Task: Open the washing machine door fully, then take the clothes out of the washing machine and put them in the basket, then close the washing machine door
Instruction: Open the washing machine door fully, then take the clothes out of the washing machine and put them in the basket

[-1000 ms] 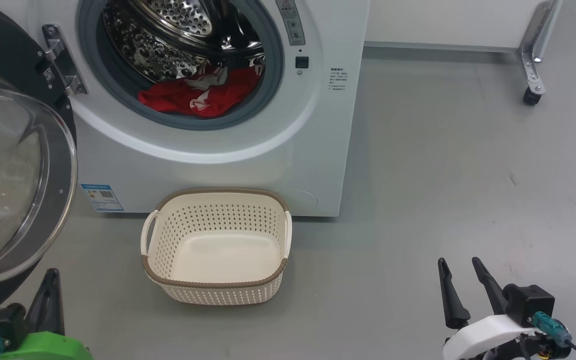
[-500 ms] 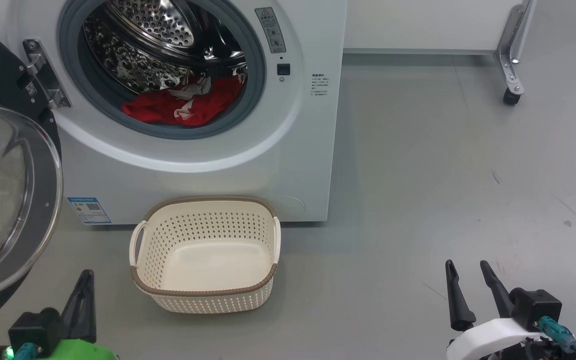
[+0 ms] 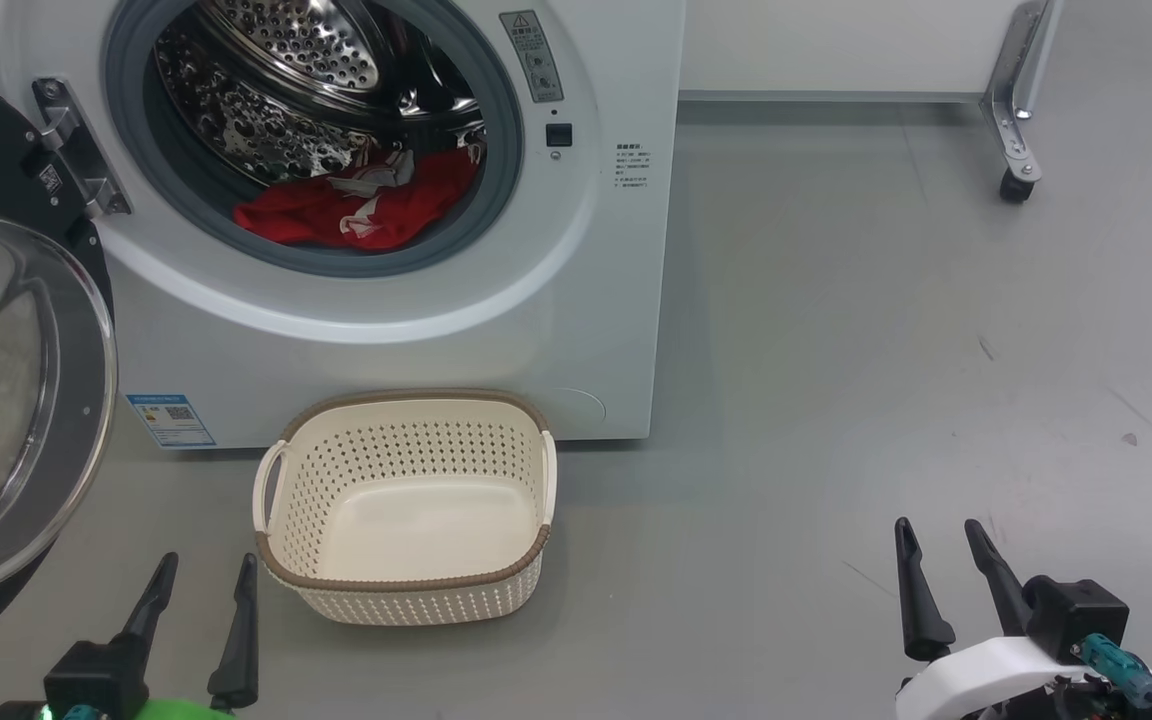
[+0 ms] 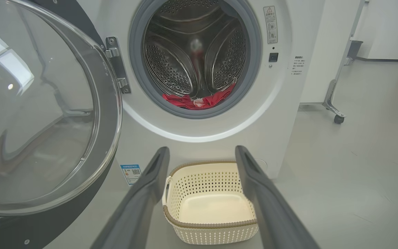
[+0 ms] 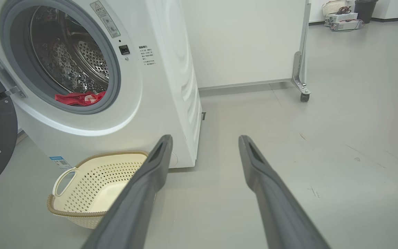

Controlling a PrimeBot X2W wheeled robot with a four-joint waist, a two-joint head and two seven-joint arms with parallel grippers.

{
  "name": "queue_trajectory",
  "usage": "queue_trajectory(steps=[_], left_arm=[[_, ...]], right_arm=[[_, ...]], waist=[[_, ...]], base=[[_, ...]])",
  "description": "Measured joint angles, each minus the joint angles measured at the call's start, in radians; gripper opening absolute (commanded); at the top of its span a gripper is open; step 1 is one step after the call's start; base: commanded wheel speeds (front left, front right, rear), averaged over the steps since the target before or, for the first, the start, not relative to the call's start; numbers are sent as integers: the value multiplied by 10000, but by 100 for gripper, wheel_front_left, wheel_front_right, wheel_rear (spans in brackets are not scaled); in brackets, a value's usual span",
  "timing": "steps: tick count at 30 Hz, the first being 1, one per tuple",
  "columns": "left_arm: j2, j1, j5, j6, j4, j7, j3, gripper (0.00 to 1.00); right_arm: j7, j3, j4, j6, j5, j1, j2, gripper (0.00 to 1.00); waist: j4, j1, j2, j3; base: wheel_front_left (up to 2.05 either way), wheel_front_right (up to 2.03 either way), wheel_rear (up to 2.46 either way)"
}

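Red fabric w/ white bits, the clothes (image 3: pixel 361 205) lay in a low heap at the bottom front of the steel drum (image 3: pixel 266 100), just behind the grey seal (image 3: pixel 376 266) of the washing machine (image 3: pixel 586 300). On the left the washing machine door (image 3: pixel 6 400) stood swung wide, glass bowl facing out, so step one looked done. Below the opening the basket (image 3: pixel 401 585) sat empty on the floor (image 3: pixel 836 400), right in front of the machine.

Low down, the left tool (image 3: pixel 210 562) hung near the basket's left handle, fingers spread apart, holding nothing. Well off to the right, over bare floor, the right tool (image 3: pixel 937 528) was also spread & empty.

Handling, as a guess: the clothes were soft, light and limp, w/ no stiff part to grab, and would drape & trail once lifted. Not fragile, not slippery, but prob. tangled, so one pinch might bring the whole lot or just one piece. Best hold was prob. a raised fold near the top middle of the heap, where the white part bunched up, w/ fingers going deep enough to catch a thick wad, not a thin edge. Risks: cloth snagging on the seal lip, or a hanging end missing the basket, since the heap looked abt as big as it.
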Motion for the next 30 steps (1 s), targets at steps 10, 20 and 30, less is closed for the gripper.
queue_trajectory(steps=[10, 20, 30], left_arm=[[117, 80, -40, 0, -153, 0, -186, 100], [92, 151, -282, 0, -314, 0, -238, 100], [88, 167, -619, 0, -408, 0, -244, 100]], right_arm=[[0, -8, -46, 0, -46, 0, 6, 100], [0, -67, -128, 12, -88, 2, 21, 100], [0, -98, -165, 13, -90, 59, 42, 100]], waist=[[-68, 0, 0, 35], [-174, 0, 0, 24], [-208, 0, 0, 9]], base=[[0, 0, 0], [0, 0, 0], [0, 0, 0]])
